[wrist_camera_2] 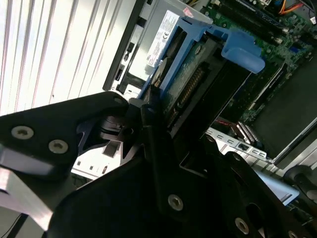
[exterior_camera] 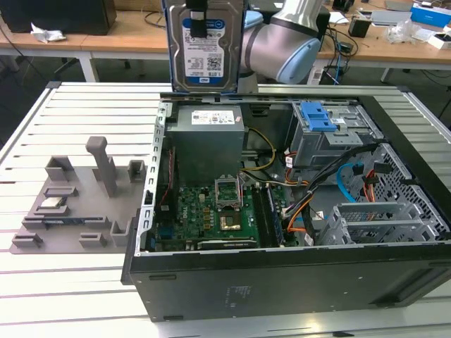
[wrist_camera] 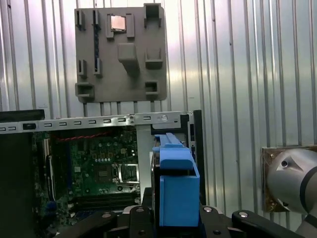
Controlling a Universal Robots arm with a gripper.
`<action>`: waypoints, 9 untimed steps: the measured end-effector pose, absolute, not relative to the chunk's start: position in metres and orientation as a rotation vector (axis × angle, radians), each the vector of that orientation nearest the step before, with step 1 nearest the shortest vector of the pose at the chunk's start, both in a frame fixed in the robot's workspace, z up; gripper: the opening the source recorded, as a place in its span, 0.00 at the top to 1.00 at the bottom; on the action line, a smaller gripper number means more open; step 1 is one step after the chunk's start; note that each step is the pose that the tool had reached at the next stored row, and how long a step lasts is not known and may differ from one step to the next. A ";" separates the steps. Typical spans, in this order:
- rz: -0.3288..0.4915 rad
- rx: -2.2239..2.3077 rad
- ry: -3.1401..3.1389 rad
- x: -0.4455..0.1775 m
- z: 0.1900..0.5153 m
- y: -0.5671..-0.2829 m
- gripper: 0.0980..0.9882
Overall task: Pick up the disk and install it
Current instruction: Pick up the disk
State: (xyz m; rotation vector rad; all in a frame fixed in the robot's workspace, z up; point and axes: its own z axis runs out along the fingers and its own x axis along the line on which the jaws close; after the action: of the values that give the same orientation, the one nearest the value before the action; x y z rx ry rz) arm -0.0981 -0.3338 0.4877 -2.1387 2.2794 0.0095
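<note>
The black pincer (exterior_camera: pixel 199 20) is pressed onto a flat rectangular silver metal disk (exterior_camera: pixel 204 60) with a blue-and-white label and a blue plastic bracket, pinching it by its upper end. In the exterior view one black finger lies across the label. The disk hangs upright, raised above the far side of the open black computer case (exterior_camera: pixel 282 282), over the grey boxy power supply (exterior_camera: pixel 208 137) that sits inside the case.

In the first wrist view the blue bracket (wrist_camera: pixel 176 188) stands between the pincer's black links, with the case's green motherboard (wrist_camera: pixel 99 163) beyond it. In the second wrist view the disk (wrist_camera_2: pixel 190 84) is seen edge-on, a dark finger (wrist_camera_2: pixel 153 129) clamped against it.

Outside the case, on the exterior view's left, a grey moulded fixture plate (exterior_camera: pixel 91 204) lies on the ribbed white table (exterior_camera: pixel 84 105). The plate carries a small square silver chip (exterior_camera: pixel 53 205). Inside the case, at its far end, sits a blue plastic drive latch (exterior_camera: pixel 317 116).
</note>
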 end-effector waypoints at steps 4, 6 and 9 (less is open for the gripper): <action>0.009 -2.139 2.279 -0.080 0.488 -0.334 0.70; 0.009 -2.139 2.280 -0.076 0.488 -0.334 0.70; 0.009 -2.139 2.279 -0.074 0.488 -0.334 0.70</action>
State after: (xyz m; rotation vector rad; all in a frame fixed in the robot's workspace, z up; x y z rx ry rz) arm -0.0740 -0.3338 0.4877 -2.1387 2.2793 0.0094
